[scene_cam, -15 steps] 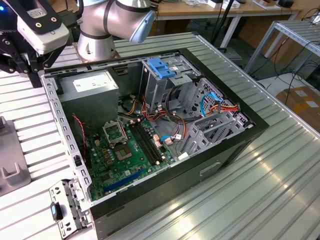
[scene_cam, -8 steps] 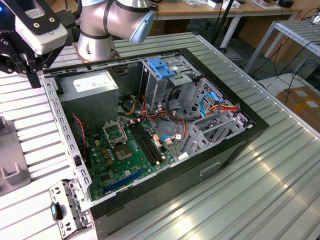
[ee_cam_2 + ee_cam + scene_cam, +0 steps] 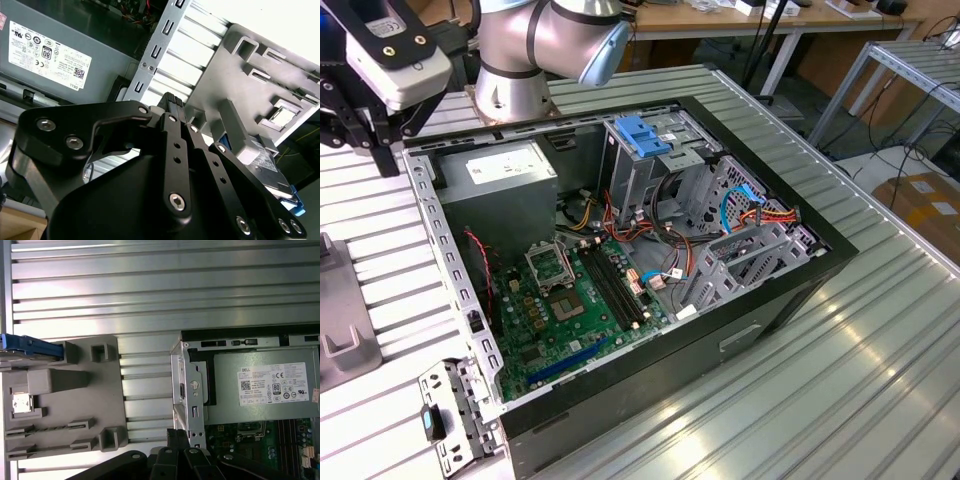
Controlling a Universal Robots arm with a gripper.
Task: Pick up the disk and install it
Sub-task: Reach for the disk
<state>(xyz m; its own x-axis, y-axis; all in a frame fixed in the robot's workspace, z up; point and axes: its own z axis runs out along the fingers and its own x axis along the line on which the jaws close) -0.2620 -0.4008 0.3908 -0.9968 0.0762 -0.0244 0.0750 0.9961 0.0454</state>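
Note:
The disk (image 3: 30, 346) stands on edge in a slot of a grey holder plate (image 3: 60, 405) on the ribbed table, beside the open computer case (image 3: 650, 250). In the second wrist view the disk (image 3: 265, 165) shows its labelled face and a bright blue carrier corner. My gripper (image 3: 172, 100) hangs above the table between the holder plate and the case wall, apart from the disk. Its black fingers (image 3: 175, 437) are together with nothing in them. In the exterior view the gripper (image 3: 380, 150) is at the far upper left, outside the case.
The case holds a grey power supply with a white label (image 3: 260, 385), a green motherboard (image 3: 580, 300), coloured cables and a drive cage with a light-blue latch (image 3: 645, 135). A small metal bracket (image 3: 455, 410) lies near the case's front corner. The grey holder plate (image 3: 340, 320) touches the exterior view's left edge.

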